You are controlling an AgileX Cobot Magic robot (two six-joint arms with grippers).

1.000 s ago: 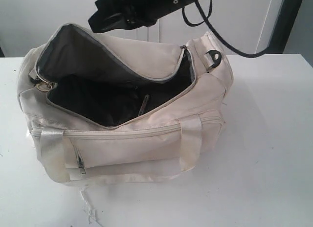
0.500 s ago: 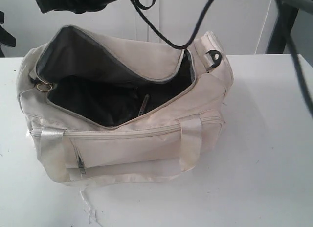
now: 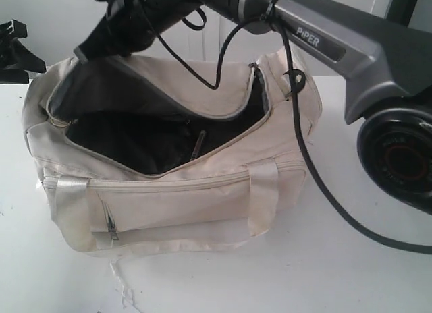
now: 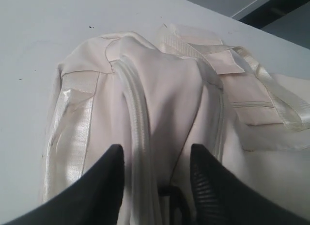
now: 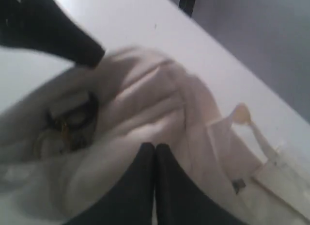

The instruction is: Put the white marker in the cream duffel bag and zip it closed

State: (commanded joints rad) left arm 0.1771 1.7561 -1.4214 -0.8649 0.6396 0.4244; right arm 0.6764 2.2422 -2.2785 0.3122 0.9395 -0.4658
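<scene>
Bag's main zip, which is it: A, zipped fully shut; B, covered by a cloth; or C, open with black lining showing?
C: the bag gapes along its top, and the black lining shows inside.

Robotics lab or test bench, not a home. Plain white table, bare pale wall behind, no decor. Big grey-black robot arm marked "PIPER" comes in over the table's right edge, w/ 1 loose black cable trailing down onto the surface. Dark frame post stands past the back-right corner.
</scene>
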